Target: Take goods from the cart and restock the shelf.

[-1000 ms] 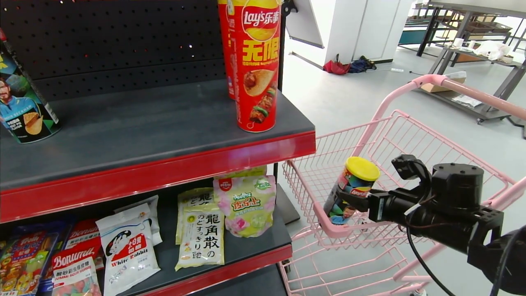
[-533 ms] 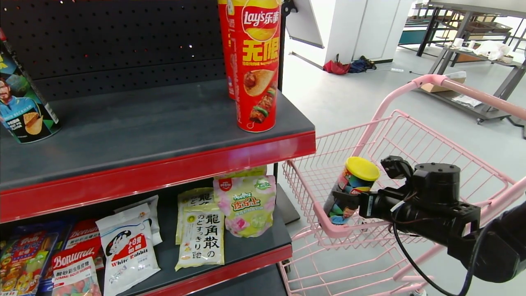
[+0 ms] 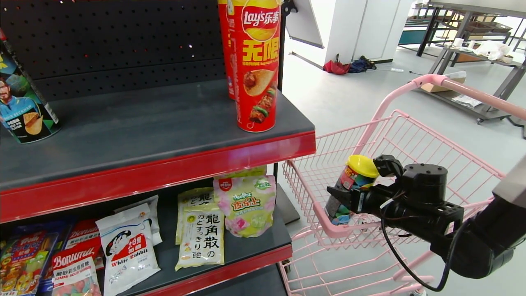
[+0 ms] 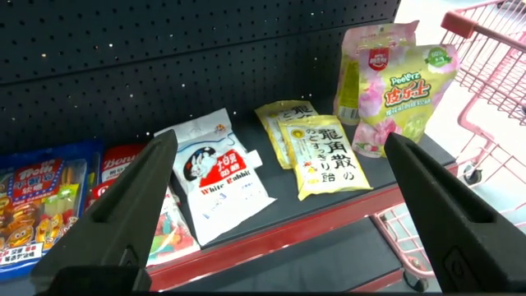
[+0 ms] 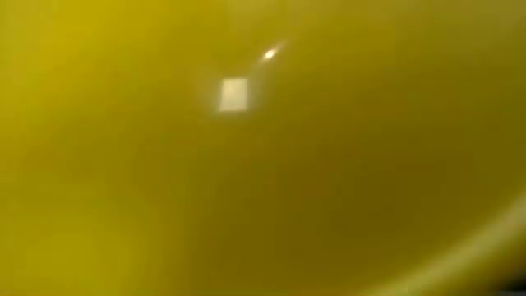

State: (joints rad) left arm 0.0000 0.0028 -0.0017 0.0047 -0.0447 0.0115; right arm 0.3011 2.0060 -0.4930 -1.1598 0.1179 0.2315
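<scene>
The head camera is looking forward and down from above, taking in the shelf [image 3: 156, 123] on its left and the pink cart [image 3: 411, 135] on its right. The left wrist camera is sitting lower and nearer, looking out past the left gripper [image 4: 279, 138] at the lower tier, sharing the snack bags [image 4: 325, 156] and a cart corner with the head view. The right wrist camera is facing the yellow lid [image 5: 263, 164] of the can [image 3: 349, 177] from very close up.

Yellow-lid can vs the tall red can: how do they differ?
The yellow-lid can is short; the red can looks far taller. The yellow-lid can leans in the pink cart, with the right claw open around it; the red can stands upright on the shelf, untouched. Both are round snack tubes.
</scene>
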